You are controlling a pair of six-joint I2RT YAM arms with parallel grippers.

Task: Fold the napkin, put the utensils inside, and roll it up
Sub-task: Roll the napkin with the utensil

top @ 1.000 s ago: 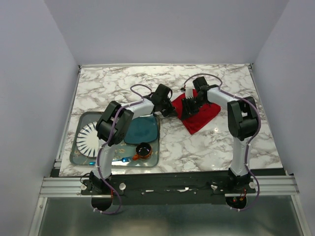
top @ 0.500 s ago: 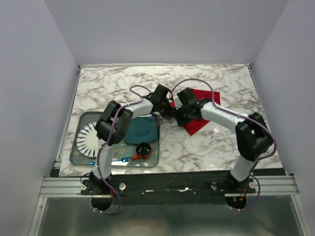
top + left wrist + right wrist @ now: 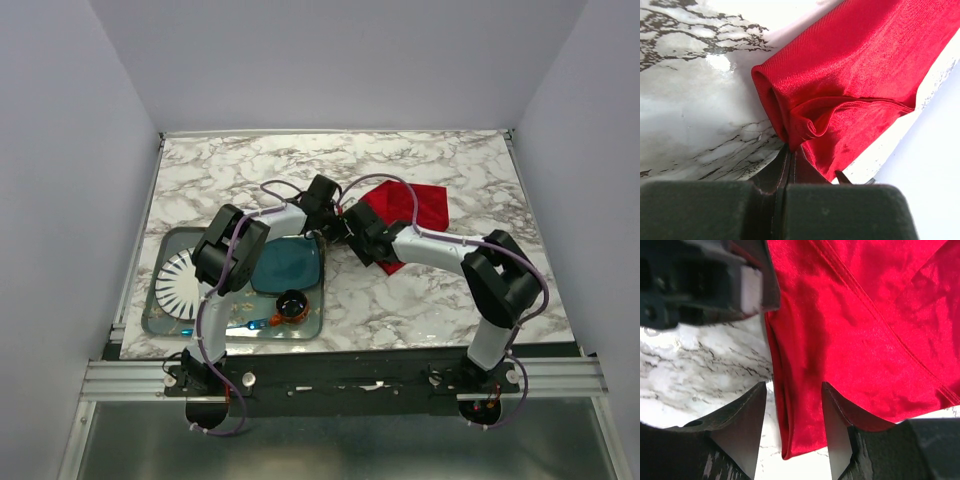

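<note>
The red napkin (image 3: 418,206) lies folded on the marble table, right of centre. My left gripper (image 3: 336,224) is at its left corner, shut on a bunched fold of the napkin (image 3: 850,75) pinched at the jaw tips (image 3: 790,149). Just beside it, my right gripper (image 3: 364,238) is open. In the right wrist view its fingers straddle the rolled left edge of the napkin (image 3: 865,325), one finger (image 3: 742,412) over bare marble and the other over cloth, gripper (image 3: 793,386) not closed on it. The left gripper's black body (image 3: 705,285) sits just ahead. A blue utensil is in view on the tray.
A glass tray (image 3: 160,318) at the near left holds a white ribbed plate (image 3: 185,280), a teal plate (image 3: 288,265), a small dark cup (image 3: 291,303) and a blue plastic utensil (image 3: 255,323). The left arm reaches over the tray's far right corner.
The right arm turned its gripper over the napkin's left part beside the left gripper, and its jaws opened wider. The napkin's far part now lies uncovered. The left gripper kept its pinch.
</note>
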